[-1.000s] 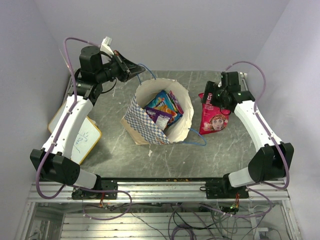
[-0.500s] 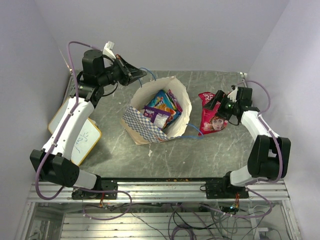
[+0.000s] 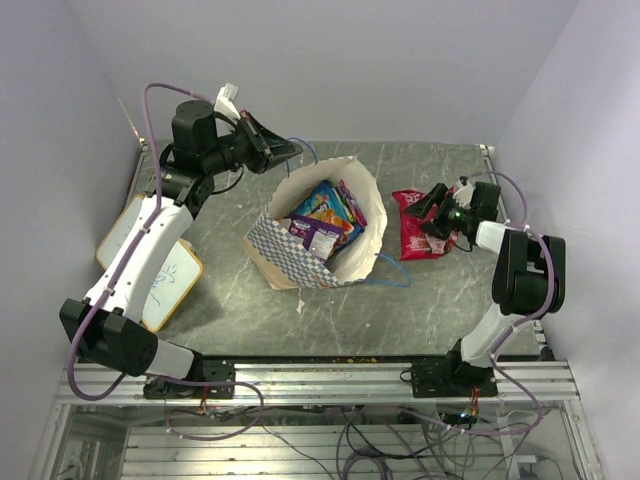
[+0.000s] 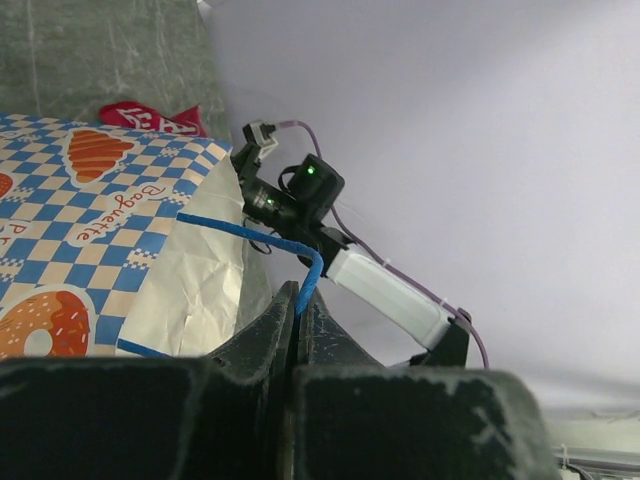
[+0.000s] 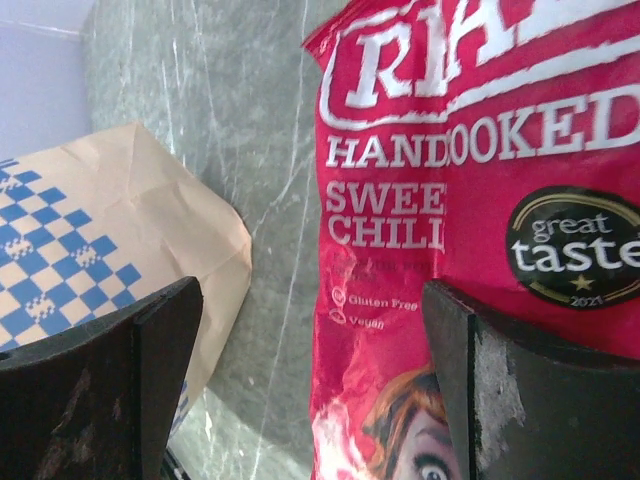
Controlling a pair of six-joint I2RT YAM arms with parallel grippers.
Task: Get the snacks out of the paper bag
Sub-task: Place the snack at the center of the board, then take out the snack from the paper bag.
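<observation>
The paper bag (image 3: 285, 250) stands open mid-table, with several snacks (image 3: 325, 212) inside, blue, orange and purple. My left gripper (image 3: 290, 150) is shut on the bag's far blue cord handle (image 4: 250, 232) and holds it up behind the bag; the wrist view shows the cord pinched between the tips (image 4: 297, 300). A red snack packet (image 3: 418, 228) lies on the table right of the bag. My right gripper (image 3: 434, 208) is open low over it, its jaws wide apart with the packet (image 5: 480, 180) below the right finger. The bag's side (image 5: 100, 220) is at left.
A yellow-framed whiteboard (image 3: 160, 265) lies at the table's left edge by the left arm. The bag's near blue handle (image 3: 392, 280) trails on the table toward the red packet. Walls close in at the back and both sides.
My right arm has folded out to the right and its gripper has dropped low over the red packet, which now lies creased on the table. My left gripper has shifted slightly right with the handle.
</observation>
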